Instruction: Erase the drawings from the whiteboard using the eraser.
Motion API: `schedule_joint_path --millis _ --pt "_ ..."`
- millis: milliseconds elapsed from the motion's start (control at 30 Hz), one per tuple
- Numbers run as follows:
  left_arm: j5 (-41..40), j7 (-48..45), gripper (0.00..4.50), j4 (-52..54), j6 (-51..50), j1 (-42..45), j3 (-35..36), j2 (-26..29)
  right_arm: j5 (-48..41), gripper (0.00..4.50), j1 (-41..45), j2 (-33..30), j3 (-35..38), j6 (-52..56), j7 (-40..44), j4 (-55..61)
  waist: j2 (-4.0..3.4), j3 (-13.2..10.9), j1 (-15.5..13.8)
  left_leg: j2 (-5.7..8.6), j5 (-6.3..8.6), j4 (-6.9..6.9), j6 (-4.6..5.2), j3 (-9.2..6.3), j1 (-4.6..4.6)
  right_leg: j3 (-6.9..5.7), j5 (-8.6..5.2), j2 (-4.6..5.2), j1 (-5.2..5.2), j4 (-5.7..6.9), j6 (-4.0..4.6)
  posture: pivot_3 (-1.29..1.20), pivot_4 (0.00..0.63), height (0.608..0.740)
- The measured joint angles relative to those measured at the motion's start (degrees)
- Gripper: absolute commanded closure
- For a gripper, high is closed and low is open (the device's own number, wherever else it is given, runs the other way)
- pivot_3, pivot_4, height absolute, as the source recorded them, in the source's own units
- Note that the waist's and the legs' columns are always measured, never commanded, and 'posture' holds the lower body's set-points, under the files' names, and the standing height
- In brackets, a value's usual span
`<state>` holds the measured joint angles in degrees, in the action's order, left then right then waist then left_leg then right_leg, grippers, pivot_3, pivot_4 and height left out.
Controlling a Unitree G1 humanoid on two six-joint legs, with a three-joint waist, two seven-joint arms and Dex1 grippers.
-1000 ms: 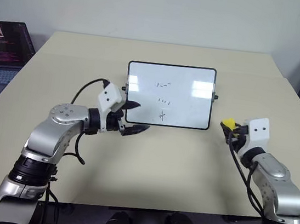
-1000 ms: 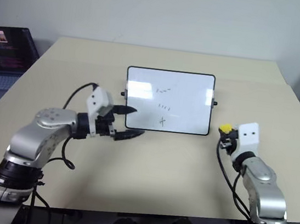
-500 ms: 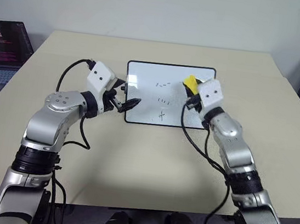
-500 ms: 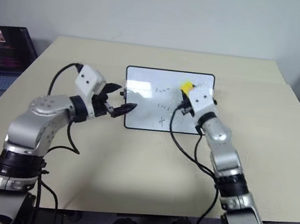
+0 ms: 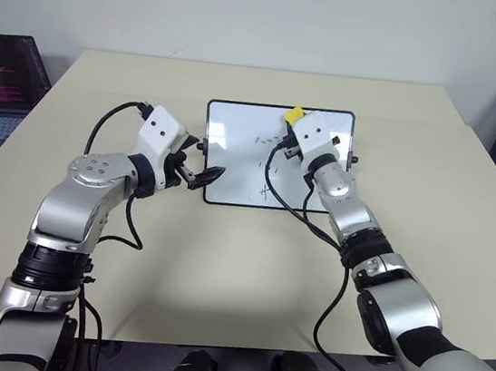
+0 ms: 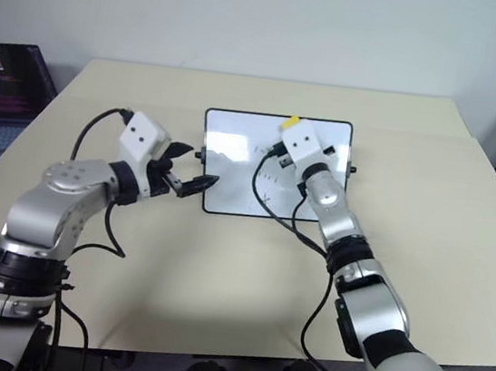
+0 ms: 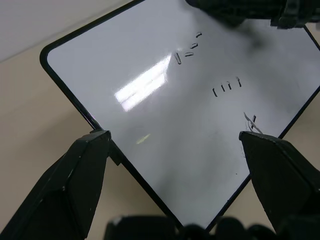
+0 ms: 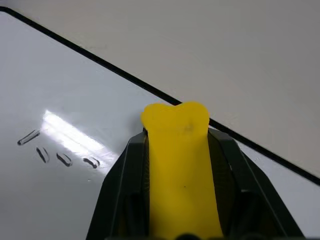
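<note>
Eraser [image 8: 179, 170] underside hidden between fingers [image 8: 122, 185]

My head's two eyes look forward and down at the whiteboard [image 5: 275, 157] at twelve o'clock, which both my wrist cameras view close up.

Whiteboard [image 5: 234, 152] propped up on the worktop [image 5: 219, 264], black frame, glossy. Drawings [image 7: 227, 86] unerased: dashes, ticks, a cross. Yellow eraser [image 8: 181, 170] clamped in right claw [image 8: 177, 125] over the board's top edge.
</note>
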<state>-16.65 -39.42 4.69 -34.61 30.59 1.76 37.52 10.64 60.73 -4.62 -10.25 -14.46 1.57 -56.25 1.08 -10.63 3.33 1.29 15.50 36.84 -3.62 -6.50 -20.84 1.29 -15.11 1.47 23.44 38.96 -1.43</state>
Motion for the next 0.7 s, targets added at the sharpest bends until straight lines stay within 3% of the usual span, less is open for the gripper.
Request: schedule_joint_path --millis 700 --pt "0.02 -0.02 0.0 0.0 0.04 0.01 0.02 0.4 10.19 3.25 2.93 8.27 -9.08 -2.74 2.13 -9.16 0.01 0.01 1.61 -0.13 -0.01 0.07 -0.01 0.07 0.18 0.14 0.15 -0.19 -0.02 0.13 0.12 0.0 0.15 0.74"
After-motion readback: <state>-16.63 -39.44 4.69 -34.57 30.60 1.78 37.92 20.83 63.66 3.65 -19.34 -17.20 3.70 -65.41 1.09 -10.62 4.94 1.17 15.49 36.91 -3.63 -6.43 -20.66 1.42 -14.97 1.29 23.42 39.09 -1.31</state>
